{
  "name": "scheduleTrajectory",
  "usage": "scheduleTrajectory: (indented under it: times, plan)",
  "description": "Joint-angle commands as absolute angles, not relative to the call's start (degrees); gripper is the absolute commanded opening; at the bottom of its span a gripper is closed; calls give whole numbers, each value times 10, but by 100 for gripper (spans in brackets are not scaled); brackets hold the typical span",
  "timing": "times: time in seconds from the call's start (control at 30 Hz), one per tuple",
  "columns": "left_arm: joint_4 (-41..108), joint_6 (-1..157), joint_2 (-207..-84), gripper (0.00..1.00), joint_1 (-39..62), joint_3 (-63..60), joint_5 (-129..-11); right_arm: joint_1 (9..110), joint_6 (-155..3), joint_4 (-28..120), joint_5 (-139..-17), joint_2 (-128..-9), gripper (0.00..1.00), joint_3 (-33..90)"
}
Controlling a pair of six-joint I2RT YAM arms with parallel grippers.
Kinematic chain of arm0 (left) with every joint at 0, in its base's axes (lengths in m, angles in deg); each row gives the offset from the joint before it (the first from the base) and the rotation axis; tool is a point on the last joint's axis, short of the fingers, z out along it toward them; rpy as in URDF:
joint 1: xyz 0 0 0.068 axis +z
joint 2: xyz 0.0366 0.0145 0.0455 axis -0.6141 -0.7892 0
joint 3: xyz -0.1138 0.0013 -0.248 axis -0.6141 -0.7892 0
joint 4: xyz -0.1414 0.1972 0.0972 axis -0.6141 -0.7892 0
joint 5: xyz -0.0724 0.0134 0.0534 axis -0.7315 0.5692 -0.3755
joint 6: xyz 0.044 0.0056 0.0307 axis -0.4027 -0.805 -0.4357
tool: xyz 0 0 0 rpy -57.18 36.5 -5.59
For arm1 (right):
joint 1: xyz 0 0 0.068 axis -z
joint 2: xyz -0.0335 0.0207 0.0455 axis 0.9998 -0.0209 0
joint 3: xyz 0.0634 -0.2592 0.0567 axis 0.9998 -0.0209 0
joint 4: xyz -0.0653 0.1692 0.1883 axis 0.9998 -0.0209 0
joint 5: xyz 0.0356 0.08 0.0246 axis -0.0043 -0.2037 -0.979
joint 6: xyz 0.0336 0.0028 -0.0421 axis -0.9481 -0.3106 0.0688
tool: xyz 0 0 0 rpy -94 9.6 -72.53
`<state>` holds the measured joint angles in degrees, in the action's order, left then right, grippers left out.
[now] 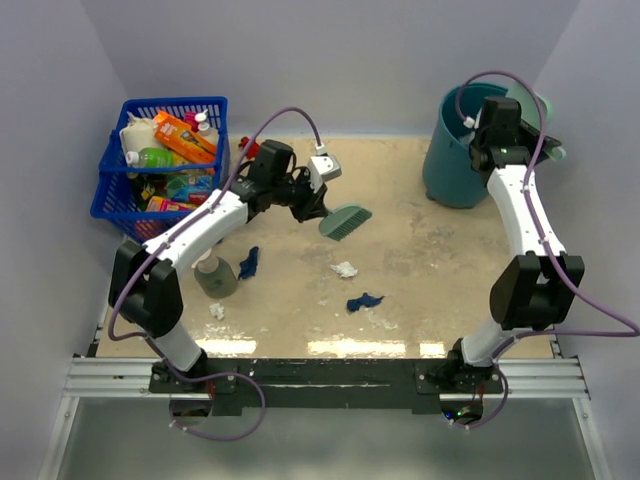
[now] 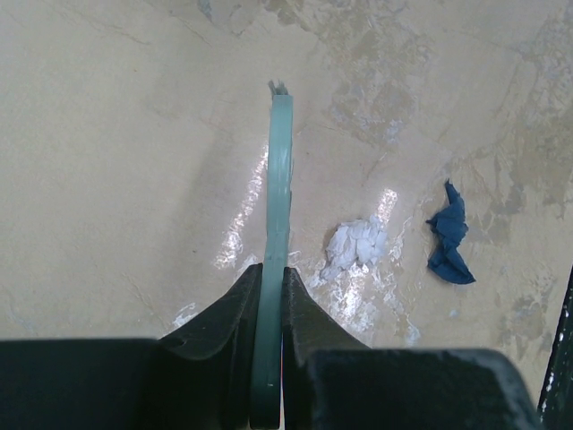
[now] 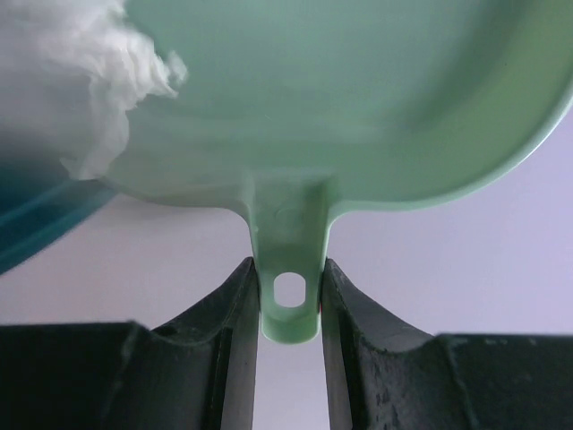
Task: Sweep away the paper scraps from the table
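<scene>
step: I'm tipping dustpan (image 3: pixel 358 107) over bucket (image 1: pixel 455 160)
right fingers (image 3: pixel 240 305): clamping dustpan handle
left fingers (image 2: pixel 243 305): clamping brush (image 2: pixel 279 179)
next: sweeping leftover paper scraps (image 1: pixel 345 269)

Top camera high over table (image 1: pixel 440 260); wrist cameras close (left shares paper scraps (image 2: pixel 356 246) with top).

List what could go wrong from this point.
1. The right gripper pinches the dustpan only by its thin handle tab; it might twist or slip.
2. The white wad at the pan's lip could drop outside the bucket.
3. The brush in the left gripper might flick the white scrap and navy scrap across the table rather than gather them.
</scene>
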<state>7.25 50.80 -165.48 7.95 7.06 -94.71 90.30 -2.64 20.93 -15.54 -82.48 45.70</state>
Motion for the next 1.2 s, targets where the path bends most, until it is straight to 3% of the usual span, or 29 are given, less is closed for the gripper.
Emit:
scheduleTrajectory:
  times: [0.0,0.07,0.23,0.47,0.7,0.93,1.07,1.17]
  plan:
    - [78,475,-1622,0,73,80,-943,904,56,343,-99,-800,0,493]
    - [78,476,-1626,0,72,84,-945,903,9,271,-96,-811,0,513]
    - [81,484,-1643,0,72,97,-953,902,37,337,-102,-785,0,463]
    - [82,485,-1649,0,73,99,-952,899,-64,275,-131,-778,0,488]
    - [84,494,-1660,0,72,107,-954,850,-249,99,-278,-745,0,543]
    - [81,500,-1667,0,73,133,-971,831,-368,-17,-554,-700,0,572]
    - [59,477,-1663,0,73,136,-968,829,-351,-62,-702,-663,0,501]
    - [30,455,-1663,0,73,133,-957,830,-304,-120,-730,-648,0,429]
